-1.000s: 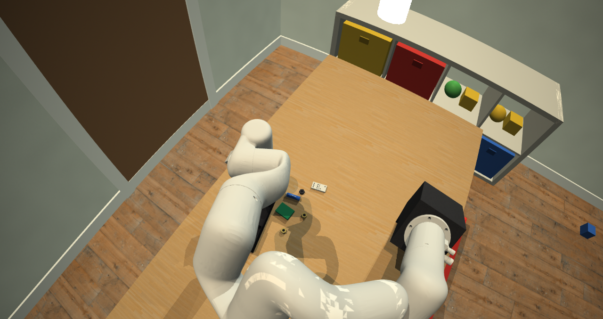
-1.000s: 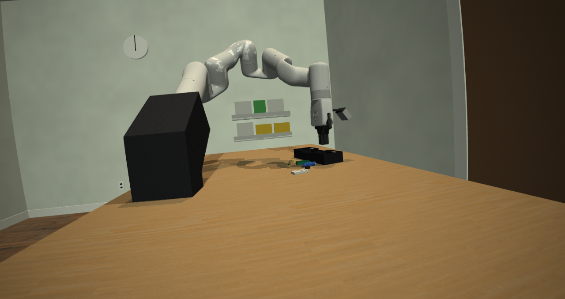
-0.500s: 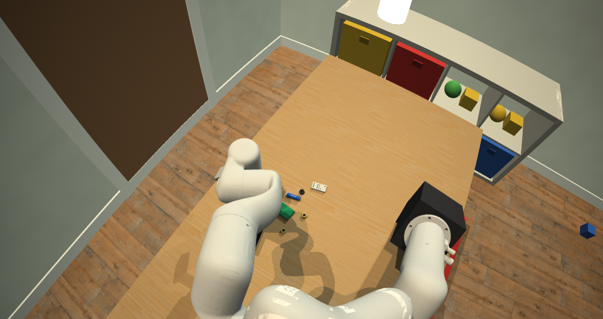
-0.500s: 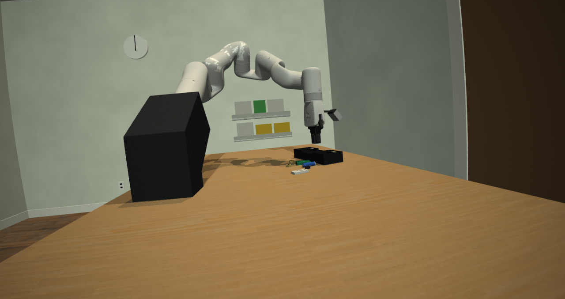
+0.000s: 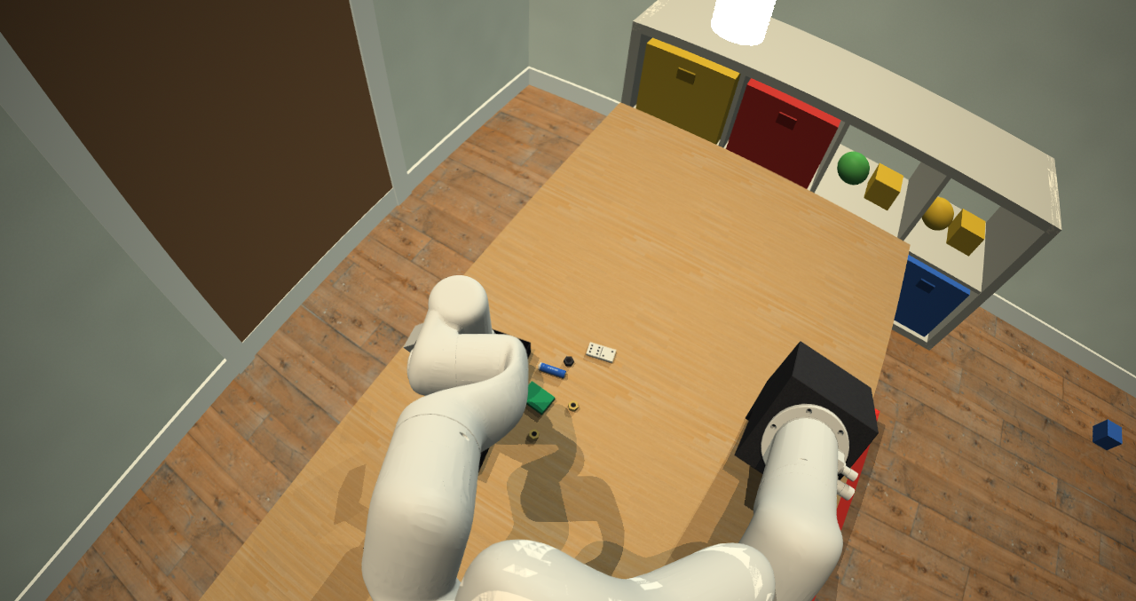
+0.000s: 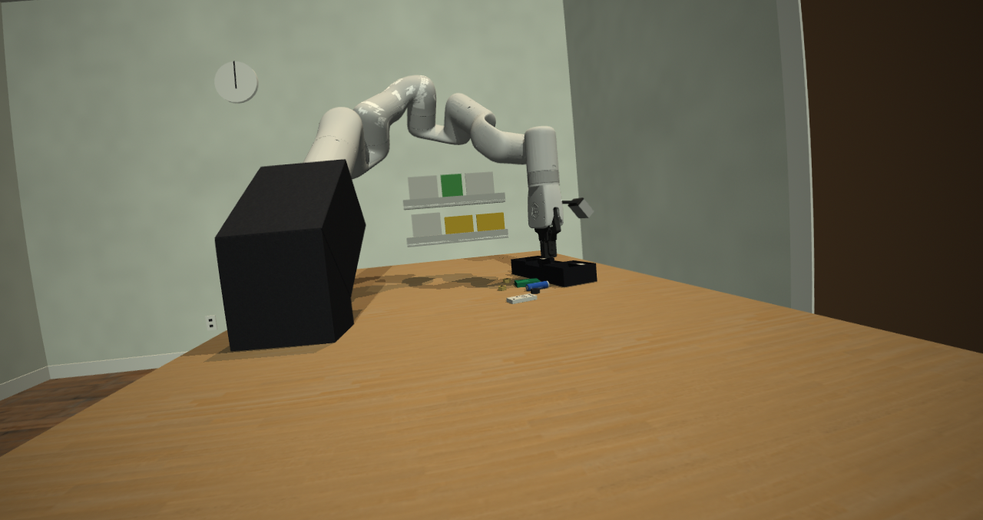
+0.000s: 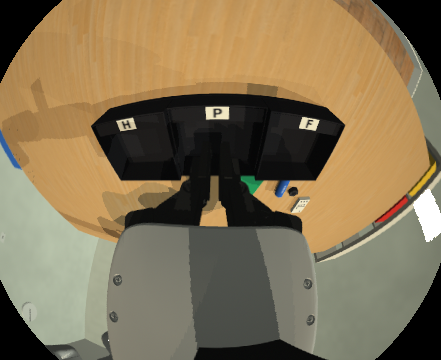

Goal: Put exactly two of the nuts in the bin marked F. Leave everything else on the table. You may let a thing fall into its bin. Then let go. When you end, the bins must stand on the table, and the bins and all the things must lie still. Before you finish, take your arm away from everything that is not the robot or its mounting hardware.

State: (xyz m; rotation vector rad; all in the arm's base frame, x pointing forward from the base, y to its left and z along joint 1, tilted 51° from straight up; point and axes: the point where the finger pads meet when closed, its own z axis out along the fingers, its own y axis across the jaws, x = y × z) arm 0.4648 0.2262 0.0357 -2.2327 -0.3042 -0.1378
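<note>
Three black bins stand in a row, marked H, P and F. In the exterior view, bin F is the right one. My gripper points straight down with its tips low over the middle bin P, and its fingers are partly open. I see nothing between them. In the top view my arm hides the gripper and most of the bins. Three nuts lie on the table beside the bins: a black nut, a brass nut and another brass nut.
A blue cylinder, a green block and a white domino lie near the nuts. A big black box stands at my arm's base. A shelf unit stands past the table's far end.
</note>
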